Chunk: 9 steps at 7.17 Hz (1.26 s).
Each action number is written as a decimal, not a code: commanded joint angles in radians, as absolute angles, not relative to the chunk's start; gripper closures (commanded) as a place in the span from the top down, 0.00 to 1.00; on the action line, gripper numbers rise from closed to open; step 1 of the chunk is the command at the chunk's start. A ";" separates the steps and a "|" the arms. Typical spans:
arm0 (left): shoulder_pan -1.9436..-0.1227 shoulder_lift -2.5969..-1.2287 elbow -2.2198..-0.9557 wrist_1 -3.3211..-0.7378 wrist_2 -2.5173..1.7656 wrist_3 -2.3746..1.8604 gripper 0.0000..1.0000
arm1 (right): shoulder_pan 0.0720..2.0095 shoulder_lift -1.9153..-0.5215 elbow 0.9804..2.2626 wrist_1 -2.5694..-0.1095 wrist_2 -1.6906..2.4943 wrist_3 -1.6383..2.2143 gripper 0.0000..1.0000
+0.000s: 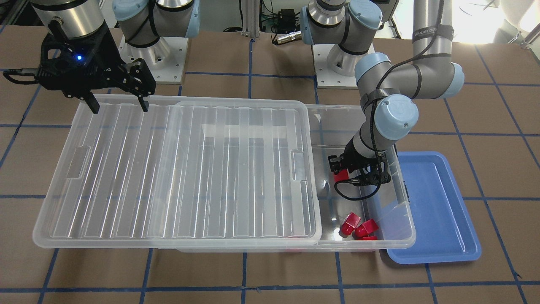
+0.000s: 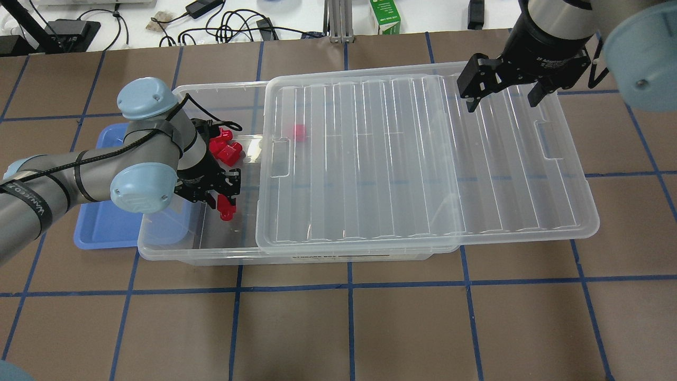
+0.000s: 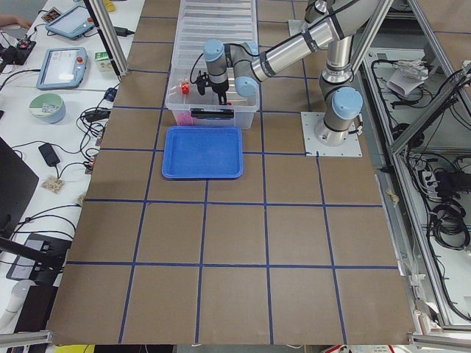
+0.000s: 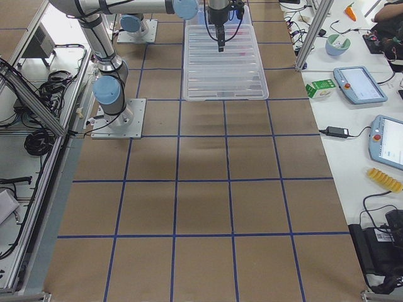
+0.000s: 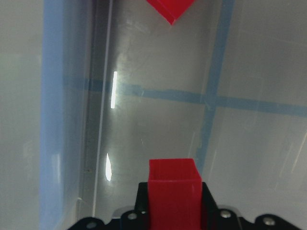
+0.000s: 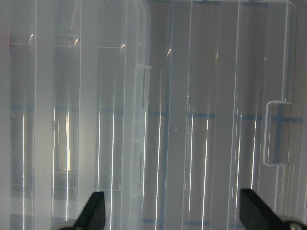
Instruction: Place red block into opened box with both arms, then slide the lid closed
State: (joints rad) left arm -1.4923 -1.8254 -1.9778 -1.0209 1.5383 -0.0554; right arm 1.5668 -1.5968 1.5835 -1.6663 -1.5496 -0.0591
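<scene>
Overhead exterior view: the left jaws gripped the red block (image 2: 227,213) low inside the box (image 2: 174,254), at 9 o'clock from the lid (image 2: 402,159). The right jaws hung released above the lid. Placing step; next, probably let go.

From my end the desk (image 2: 338,328) is plain brown, gridded off with blue tape (image 2: 349,286). Sitting straight on it: the clear box (image 2: 211,256), lying lengthwise across the middle, and a blue tray (image 2: 106,233) parked at the box's end on the left arm's side. It's tight against the box, can't tell if they actually touch. Two white plates (image 1: 175,63) under the arm bases sit along the robot's edge.
</scene>
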 commanded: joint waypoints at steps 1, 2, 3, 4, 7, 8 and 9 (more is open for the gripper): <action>-1.497 -1.798 -1.944 -1.003 1.539 -0.054 1.00 | 1.546 -1.591 1.566 -1.674 -1.560 -0.070 1.00; -1.502 -1.784 -1.913 -1.023 1.542 -0.054 1.00 | 1.490 -1.588 1.562 -1.666 -1.565 -0.163 1.00; -1.503 -1.749 -1.852 -1.116 1.540 -0.054 1.00 | 1.368 -1.588 1.563 -1.651 -1.581 -0.260 1.00; -1.506 -1.712 -1.763 -1.237 1.542 -0.054 1.00 | 1.254 -1.588 1.575 -1.664 -1.582 -0.437 1.00; -1.531 -1.612 -1.606 -1.478 1.542 -0.054 1.00 | 1.071 -1.528 1.705 -1.781 -1.585 -0.580 1.00; -1.532 -1.583 -1.603 -1.498 1.542 -0.052 1.00 | 1.072 -1.484 1.759 -1.843 -1.583 -0.575 1.00; -1.534 -1.550 -1.615 -1.505 1.542 -0.052 1.00 | 1.074 -1.439 1.775 -1.891 -1.580 -0.572 1.00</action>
State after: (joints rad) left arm -1.5306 -1.5902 -1.6140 -1.4819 1.5417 -0.0528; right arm 1.0787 -1.4928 1.7340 -1.8201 -1.5824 -0.5731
